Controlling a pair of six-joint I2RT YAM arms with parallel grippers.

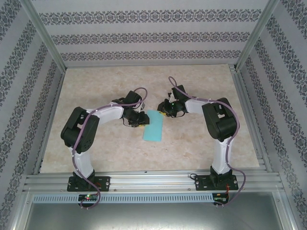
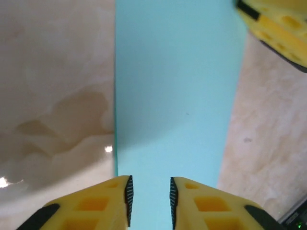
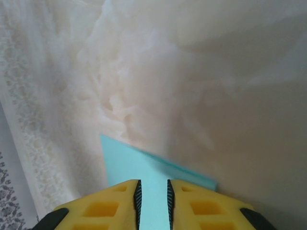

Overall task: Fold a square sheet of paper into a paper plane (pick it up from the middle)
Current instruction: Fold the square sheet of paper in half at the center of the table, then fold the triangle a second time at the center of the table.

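The square sheet of paper (image 1: 153, 126) is turquoise and lies flat on the marbled table as a narrow rectangle, its long side running toward the arms. The paper plane is out of view. My left gripper (image 1: 139, 118) hangs low at the sheet's left side; in the left wrist view its jaws (image 2: 149, 196) stand slightly open over the paper (image 2: 177, 86) with nothing between them. My right gripper (image 1: 163, 111) sits at the sheet's far right corner, also slightly open (image 3: 152, 201) above the paper (image 3: 136, 163), gripping nothing. A right fingertip (image 2: 276, 26) shows beyond the sheet.
The beige marbled table (image 1: 96, 86) is fenced by patterned walls (image 1: 144, 33) on three sides and an aluminium rail (image 1: 153, 182) at the near edge, where both arm bases are bolted. Bare tabletop lies around the sheet.
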